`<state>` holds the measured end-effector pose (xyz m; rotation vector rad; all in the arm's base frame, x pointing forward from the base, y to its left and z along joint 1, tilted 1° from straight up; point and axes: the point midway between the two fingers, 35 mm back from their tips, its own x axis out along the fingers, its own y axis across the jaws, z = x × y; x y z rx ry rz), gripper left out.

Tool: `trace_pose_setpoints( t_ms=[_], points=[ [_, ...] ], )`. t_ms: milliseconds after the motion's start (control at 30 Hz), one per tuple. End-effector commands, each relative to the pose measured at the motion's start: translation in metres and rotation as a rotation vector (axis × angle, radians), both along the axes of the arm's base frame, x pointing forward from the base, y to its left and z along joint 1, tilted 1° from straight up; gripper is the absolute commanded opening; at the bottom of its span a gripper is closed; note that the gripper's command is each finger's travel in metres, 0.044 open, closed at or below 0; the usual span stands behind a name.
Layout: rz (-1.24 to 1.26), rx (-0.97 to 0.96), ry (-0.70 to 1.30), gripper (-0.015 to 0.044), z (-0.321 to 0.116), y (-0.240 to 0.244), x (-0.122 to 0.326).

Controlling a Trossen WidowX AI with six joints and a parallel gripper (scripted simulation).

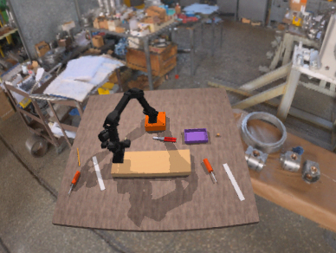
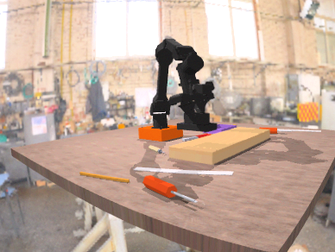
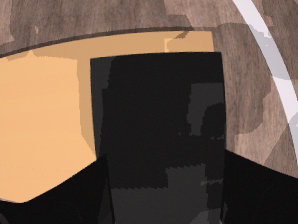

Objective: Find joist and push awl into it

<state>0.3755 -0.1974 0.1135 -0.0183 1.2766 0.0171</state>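
Note:
My gripper (image 1: 116, 149) (image 3: 162, 154) is shut on the black block-shaped stud finder (image 1: 118, 157) (image 2: 196, 126) (image 3: 160, 110). It holds the stud finder over the left end of the pale wood panel (image 1: 156, 165) (image 2: 233, 137) (image 3: 40, 110); in the exterior view it looks a little above the panel top. No lit indicator shows on the stud finder, and its underside is hidden. The awl (image 2: 154, 148), with a pale handle and a dark ferrule, lies on the table by the panel's left end. The purple tray (image 1: 196, 137) (image 2: 226, 127) stands behind the panel and is empty.
The arm stands on an orange base (image 1: 155, 126) (image 2: 161, 134). A red-handled tool lies behind the panel. Orange-handled screwdrivers (image 1: 75, 178) (image 1: 208, 165) lie on either side, with white strips (image 1: 99, 173) (image 1: 234, 182) and a yellow pencil (image 1: 79, 157) (image 2: 104, 177).

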Motion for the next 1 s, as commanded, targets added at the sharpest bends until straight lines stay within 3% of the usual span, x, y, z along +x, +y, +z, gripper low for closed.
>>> trace_pose_setpoints(
  t_ms=[0,967],
  points=[
    [0.008,0.0,-0.009,0.0,-0.005,0.0,0.002],
    [0.009,0.0,-0.008,0.0,-0.048,0.001,0.002]
  ],
)
